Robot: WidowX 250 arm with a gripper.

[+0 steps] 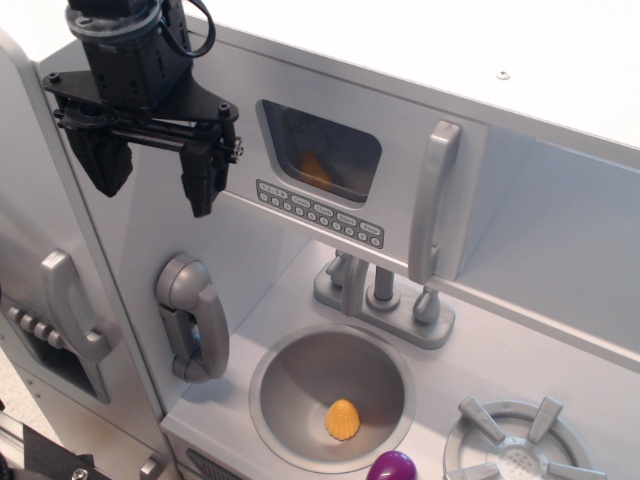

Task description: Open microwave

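Note:
The microwave door [300, 190] is a flat grey panel with a small dark rounded window [322, 152], a printed button row [318, 213] and a vertical grey handle [434, 200] on its right edge. The door stands shut, with the next compartment's inner wall [545, 235] showing to its right. Something orange shows behind the window. My black gripper [155, 178] hangs at the upper left, in front of the wall left of the door. Its two fingers are apart and hold nothing.
A grey toy phone [195, 318] hangs on the wall below the gripper. The fridge door with a curved handle [72, 305] is at far left. A faucet [380, 290] stands over a round sink [300, 385] holding an orange object [343, 419]. A burner [515, 450] lies at lower right.

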